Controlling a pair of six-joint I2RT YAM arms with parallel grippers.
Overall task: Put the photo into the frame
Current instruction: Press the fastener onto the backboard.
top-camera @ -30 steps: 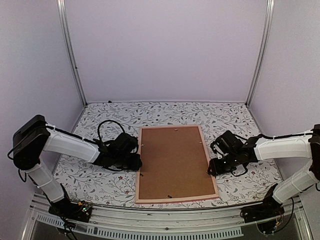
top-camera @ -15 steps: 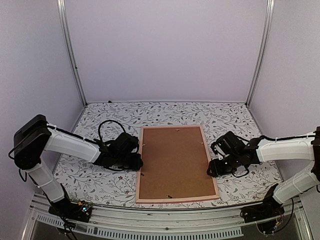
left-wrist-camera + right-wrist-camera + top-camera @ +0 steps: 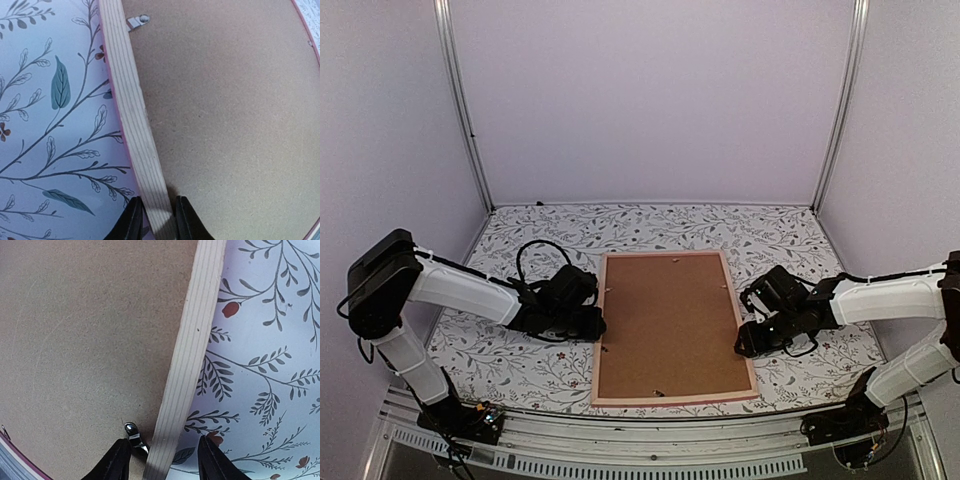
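The frame (image 3: 672,399) lies face down and flat on the table (image 3: 520,370), between your two grippers. Its brown backing board (image 3: 670,325) fills the opening. You cannot see the photo in any view, so you cannot tell whether it is already under the board.

Your left gripper (image 3: 159,222) is clamped on one long side of the frame: one finger presses the outer face of the pale wood and the other presses the inner face, at the edge of the board. Your right gripper (image 3: 162,460) straddles the opposite long side with its fingers apart, and there is a gap on both sides of the wood.

I judge the frame to be light and stiff, but thin in the rail. It is wide, so it will probably swing or twist if you lift it by one side only. Take hold across the wooden rail on both long sides, about the middle, and not on the board, which may flex or pop out.

Count: one frame, one backing board. One metal turn clip (image 3: 137,21) lies ahead of the left fingers, and one clip (image 3: 134,432) just beside the right gripper's inner finger. In the top view the other clips are too small to count.
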